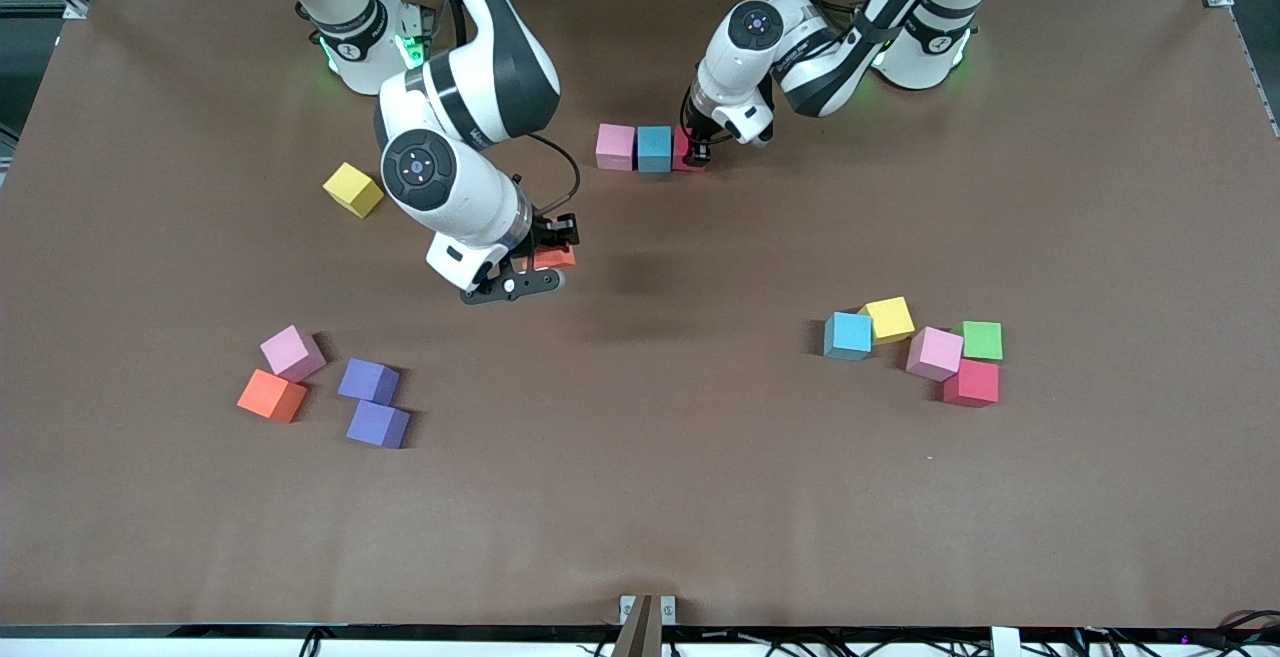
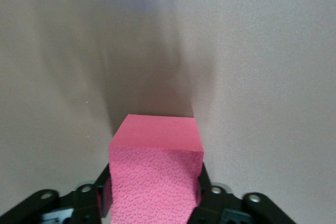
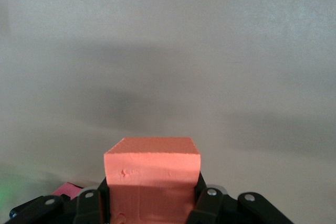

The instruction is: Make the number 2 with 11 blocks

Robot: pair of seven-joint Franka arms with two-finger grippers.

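My left gripper (image 1: 697, 151) is shut on a red block (image 1: 684, 153) that sits at table level, at the end of a row beside a blue block (image 1: 654, 148) and a pink block (image 1: 615, 146). In the left wrist view the red block (image 2: 156, 171) fills the space between the jaws of the left gripper (image 2: 155, 195). My right gripper (image 1: 547, 255) is shut on an orange-red block (image 1: 556, 258) and holds it over bare table, nearer the front camera than the row. The block (image 3: 152, 174) sits between the right gripper's (image 3: 152, 198) jaws.
A yellow block (image 1: 353, 189) lies near the right arm. Pink (image 1: 292, 352), orange (image 1: 272, 396) and two purple blocks (image 1: 368, 381) (image 1: 378, 424) lie toward the right arm's end. Blue (image 1: 848, 335), yellow (image 1: 888, 319), pink (image 1: 934, 353), green (image 1: 981, 340) and red (image 1: 970, 383) blocks cluster toward the left arm's end.
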